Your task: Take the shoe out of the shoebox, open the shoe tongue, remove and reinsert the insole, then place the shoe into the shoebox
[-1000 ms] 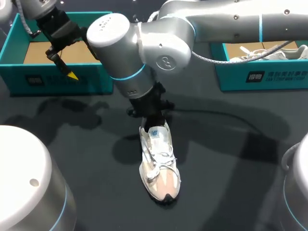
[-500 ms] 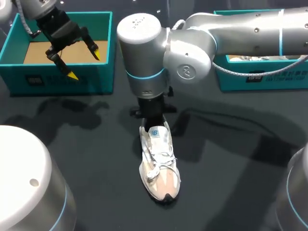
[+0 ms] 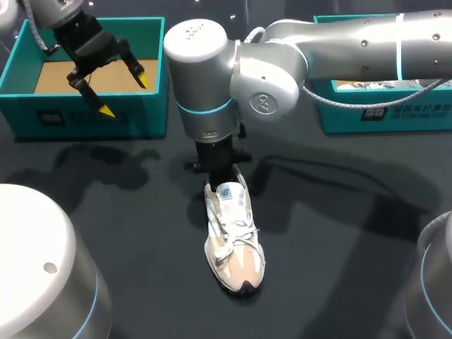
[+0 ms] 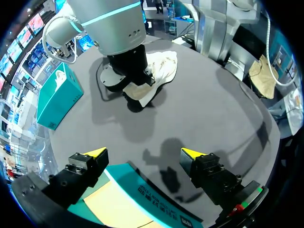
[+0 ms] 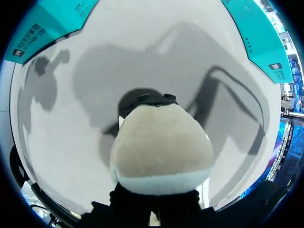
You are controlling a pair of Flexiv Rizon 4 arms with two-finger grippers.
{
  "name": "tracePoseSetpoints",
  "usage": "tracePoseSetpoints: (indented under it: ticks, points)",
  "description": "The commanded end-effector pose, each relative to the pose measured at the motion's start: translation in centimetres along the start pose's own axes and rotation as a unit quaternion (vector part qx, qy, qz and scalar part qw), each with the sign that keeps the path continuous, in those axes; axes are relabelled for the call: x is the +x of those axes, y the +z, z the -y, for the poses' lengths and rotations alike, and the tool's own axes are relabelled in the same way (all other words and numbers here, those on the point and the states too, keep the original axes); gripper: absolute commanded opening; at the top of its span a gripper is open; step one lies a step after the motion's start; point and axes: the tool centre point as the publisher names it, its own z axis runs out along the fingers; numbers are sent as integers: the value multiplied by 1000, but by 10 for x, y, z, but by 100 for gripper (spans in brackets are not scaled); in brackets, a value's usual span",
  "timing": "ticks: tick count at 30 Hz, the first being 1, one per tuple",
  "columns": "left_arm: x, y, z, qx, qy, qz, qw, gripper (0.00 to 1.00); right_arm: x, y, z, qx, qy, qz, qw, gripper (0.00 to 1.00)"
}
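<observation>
A white and beige shoe (image 3: 233,244) lies flat on the black table, toe toward the near edge. My right arm comes in from the right past the middle. Its gripper (image 3: 217,176) points straight down at the shoe's heel, shut, fingertips hidden there. I cannot tell whether they pinch the heel. In the right wrist view the rounded beige shoe (image 5: 161,152) fills the space just ahead of the gripper. My left gripper (image 3: 123,92) hangs open and empty over the left teal shoebox (image 3: 85,116). In the left wrist view that gripper (image 4: 142,153) faces the shoe (image 4: 161,69).
A second teal shoebox (image 3: 381,113) stands at the back right with something white (image 3: 374,86) inside. Big white robot bases fill the near left corner (image 3: 35,268) and the near right corner (image 3: 434,275). The right forearm (image 3: 339,42) spans the back of the table.
My right arm has swung its elbow and wrist housing to the right while its gripper stayed at the shoe's heel. The shoe and the left arm have kept still.
</observation>
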Motion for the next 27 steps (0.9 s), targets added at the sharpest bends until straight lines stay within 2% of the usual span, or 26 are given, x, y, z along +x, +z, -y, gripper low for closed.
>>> tracePoseSetpoints:
  ticks: [1, 9, 13, 22, 27]
  points:
    - [0, 0, 0, -1, 0, -1, 1000, 100, 4, -3, -4, 1, -4, 11, 1000, 0]
    - [0, 0, 0, -1, 0, -1, 1000, 100, -9, 21, 11, 20, 1, -20, 1000, 0]
    - [0, 0, 0, -1, 0, -1, 1000, 100, -12, 23, 15, 23, 3, -25, 999, 0]
    - [0, 0, 0, -1, 0, -1, 1000, 100, -5, -17, 10, -23, -30, -19, 999, 0]
    - [0, 0, 0, -1, 0, -1, 1000, 100, -2, -42, 12, -35, -40, -13, 999, 0]
